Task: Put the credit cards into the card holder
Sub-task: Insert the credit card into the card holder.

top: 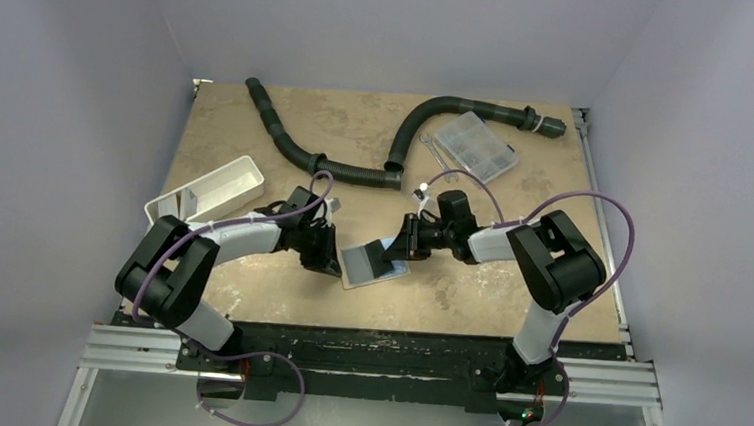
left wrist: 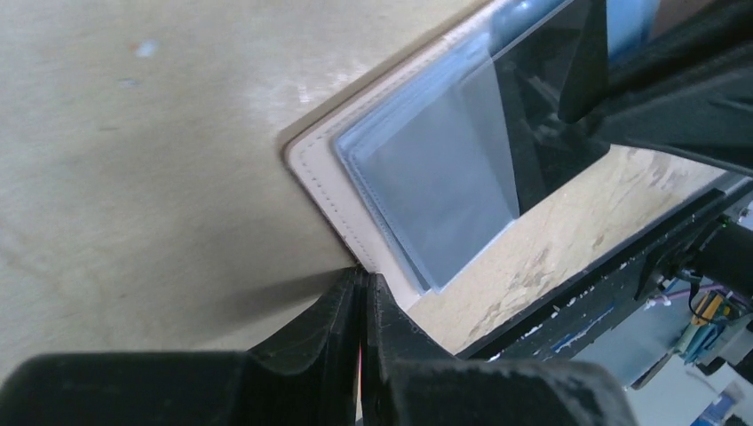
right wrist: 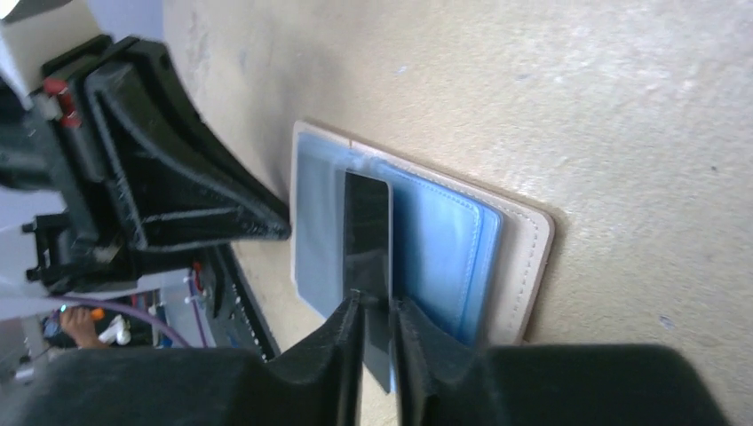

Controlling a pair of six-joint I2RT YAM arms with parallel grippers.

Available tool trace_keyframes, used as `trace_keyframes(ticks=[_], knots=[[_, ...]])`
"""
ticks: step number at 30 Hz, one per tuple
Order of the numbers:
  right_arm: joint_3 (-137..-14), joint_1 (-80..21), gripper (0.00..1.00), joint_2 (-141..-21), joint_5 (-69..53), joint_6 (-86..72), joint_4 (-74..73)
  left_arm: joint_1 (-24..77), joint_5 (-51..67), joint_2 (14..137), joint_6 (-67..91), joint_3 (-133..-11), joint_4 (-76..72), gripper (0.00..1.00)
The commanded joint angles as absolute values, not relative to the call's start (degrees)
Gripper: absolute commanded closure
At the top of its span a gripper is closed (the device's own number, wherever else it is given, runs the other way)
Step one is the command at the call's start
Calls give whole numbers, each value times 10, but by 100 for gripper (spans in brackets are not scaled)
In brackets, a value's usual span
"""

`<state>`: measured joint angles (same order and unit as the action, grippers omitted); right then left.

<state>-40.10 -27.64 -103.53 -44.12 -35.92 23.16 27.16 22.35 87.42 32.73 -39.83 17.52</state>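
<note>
The card holder [top: 364,267] lies open on the table between my two grippers, tan border up [right wrist: 526,257], pale blue pockets and clear sleeves inside [left wrist: 426,177]. A dark credit card [right wrist: 367,226] stands tilted over its middle, far end down among the blue pockets. The near end sits between the fingers of my right gripper [right wrist: 377,303], whose jaws stand slightly apart, wider than the card is thick. My left gripper [left wrist: 362,275] is shut, its tips pressed against the holder's left edge [top: 332,262]. Other credit cards stand in the white tray at the left.
A white oblong tray [top: 209,191] sits at the left. A black corrugated hose [top: 307,153] curves across the back, and a clear compartment box [top: 475,145] lies at the back right. The table's front edge and black rail [left wrist: 577,306] run just beyond the holder.
</note>
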Motion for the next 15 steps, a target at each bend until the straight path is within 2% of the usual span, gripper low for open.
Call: trace_keyframes(ticks=[1, 5, 7, 11, 15], knots=[[-395, -303, 83, -1021, -371, -348, 195, 296, 209, 899, 359, -385, 127, 95], [-396, -335, 97, -1032, -371, -379, 221, 304, 204, 906, 368, -388, 112, 96], [-391, -348, 100, -1038, -377, -398, 247, 305, 200, 907, 370, -395, 111, 96], [-396, -356, 100, -1037, -383, -392, 240, 305, 195, 908, 367, -410, 115, 96], [-394, -355, 93, -1028, -384, -382, 220, 305, 192, 909, 363, -412, 118, 96]])
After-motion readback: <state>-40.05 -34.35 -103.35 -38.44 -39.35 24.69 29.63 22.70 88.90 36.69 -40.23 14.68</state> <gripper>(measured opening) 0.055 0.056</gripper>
